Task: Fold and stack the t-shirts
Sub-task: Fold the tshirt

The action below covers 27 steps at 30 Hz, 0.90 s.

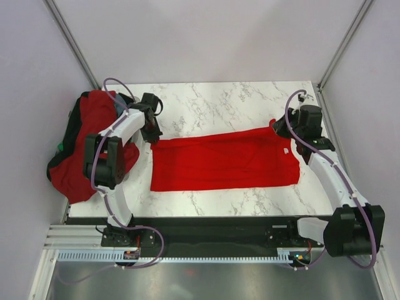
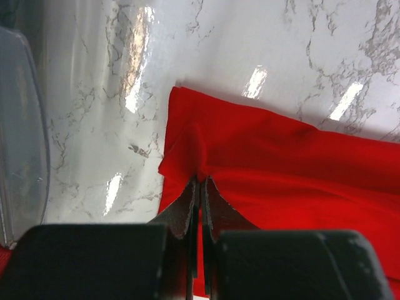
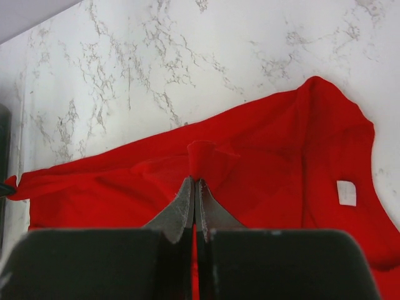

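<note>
Top external view: the red t-shirt lies flat across mid-frame on the table, long axis left-right. At its far edge the left tool clamps the frame-left corner, the right tool the collar corner.

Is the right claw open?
No, the right claw is pinched shut on a fold of the red shirt.

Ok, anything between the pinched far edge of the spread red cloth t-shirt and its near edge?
Nothing visible. Left gripper and right gripper pinch the far edge of the spread red cloth t-shirt; nothing lies on it. Heaped red shirts sit off left.
</note>
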Tool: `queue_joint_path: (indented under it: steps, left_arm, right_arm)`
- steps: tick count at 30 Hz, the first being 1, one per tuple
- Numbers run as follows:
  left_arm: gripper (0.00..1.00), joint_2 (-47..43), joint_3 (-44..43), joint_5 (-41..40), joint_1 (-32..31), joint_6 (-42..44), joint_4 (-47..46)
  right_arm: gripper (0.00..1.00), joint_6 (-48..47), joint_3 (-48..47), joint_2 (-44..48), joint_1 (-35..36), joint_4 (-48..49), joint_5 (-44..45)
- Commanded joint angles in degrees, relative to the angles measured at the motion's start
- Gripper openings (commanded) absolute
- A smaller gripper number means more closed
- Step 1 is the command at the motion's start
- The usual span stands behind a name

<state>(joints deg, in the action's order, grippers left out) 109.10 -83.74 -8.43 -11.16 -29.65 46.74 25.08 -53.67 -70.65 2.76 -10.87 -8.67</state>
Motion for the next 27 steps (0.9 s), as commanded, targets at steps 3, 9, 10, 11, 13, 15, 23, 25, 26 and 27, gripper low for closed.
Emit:
queue_joint_path:
  steps: [3, 9, 10, 11, 13, 15, 23, 25, 26, 27]
  left_arm:
    - [0.02, -3.28, 2.26, -0.98, -1.32, 3.11, -3.23]
    - [0.02, -7.31, 7.0, -2.65, -3.6, 1.61, -4.72]
    - [0.02, -8.1, 7.8, -2.82, -3.87, 1.35, -5.08]
    - [0.02, -8.72, 8.76, -2.91, -4.13, 0.91, -5.34]
    - [0.02, -10.39, 11.14, -3.17, -4.48, 0.3, -6.13]
    - [0.06, -12.32, 13.59, -3.44, -5.1, -0.41, -6.22]
    - [0.57, -23.75, 24.23, -7.66, -4.84, -3.49, -6.49]
    - [0.66, -25.68, 25.12, -7.48, -4.4, -3.49, -6.49]
    - [0.66, -26.91, 25.47, -7.31, -4.14, -3.49, -6.49]
    - [0.66, -27.1, 25.39, -7.22, -4.05, -3.4, -6.49]
  right_arm:
    - [0.0, -0.12, 4.44, 6.31, -1.09, -1.25, 1.72]
    - [0.0, 3.92, 11.74, 13.07, -1.27, -2.22, 5.93]
    - [0.0, 4.36, 13.66, 14.82, -1.27, -2.22, 6.64]
    - [0.0, 5.41, 14.64, 15.8, -1.27, -2.31, 7.34]
    - [0.0, 6.2, 16.83, 18.17, -1.36, -2.57, 9.62]
    - [0.0, 7.61, 17.81, 19.49, -1.62, -3.89, 11.21]
    - [0.42, 12.79, 22.38, 25.91, -2.41, -10.65, 19.47]
    - [0.78, 14.89, 24.04, 26.61, -4.08, -11.53, 20.09]
    - [0.91, 15.43, 24.57, 26.88, -4.34, -11.8, 19.83]
    - [0.93, 15.78, 25.19, 27.14, -4.35, -11.71, 19.74]
